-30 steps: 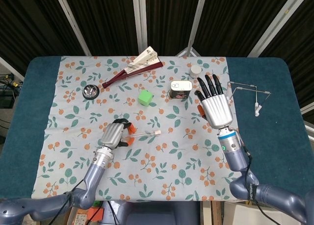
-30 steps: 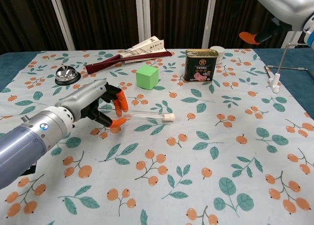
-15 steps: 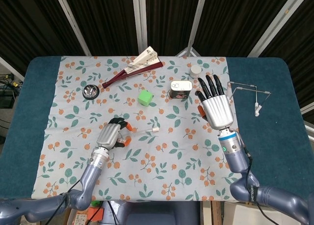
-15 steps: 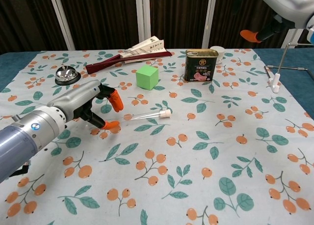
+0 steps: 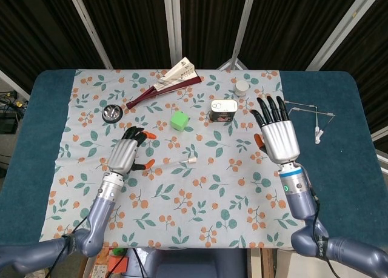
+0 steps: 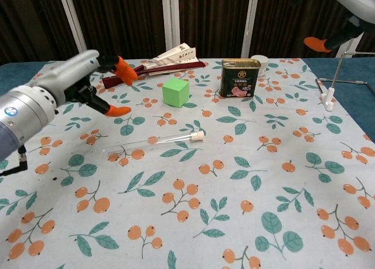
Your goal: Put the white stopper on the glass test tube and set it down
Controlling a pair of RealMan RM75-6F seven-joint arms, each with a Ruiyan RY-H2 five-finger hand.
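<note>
Dark vertical slats back a blue table (image 5: 339,139) spread with a white cloth (image 6: 234,181) printed with oranges and leaves. Half a second ago the left hand (image 5: 127,154) sat low beside the glass test tube (image 6: 153,141) with its orange-tipped fingers close around the tube's bare end; now it has lifted clear and drawn back toward nine o'clock, fingers spread and holding nothing, and the tube lies alone on the cloth. The right hand (image 5: 277,132) has slid slightly toward the table's right edge and hangs flat above the cloth, fingers straight and apart, empty. The tube rests on its side near the cloth's middle, at about six o'clock from the green cube (image 5: 179,120). Its long axis runs nearly across the table, from about eight o'clock to two o'clock in the chest view, with the white stopper (image 6: 200,135) seated on the end pointing toward the right hand and the rounded closed end toward the left. Behind it stand a tin can (image 6: 240,78), a desk bell (image 6: 80,91), a folded fan (image 5: 167,84) and, at the right, a thin wire stand (image 5: 308,115).
</note>
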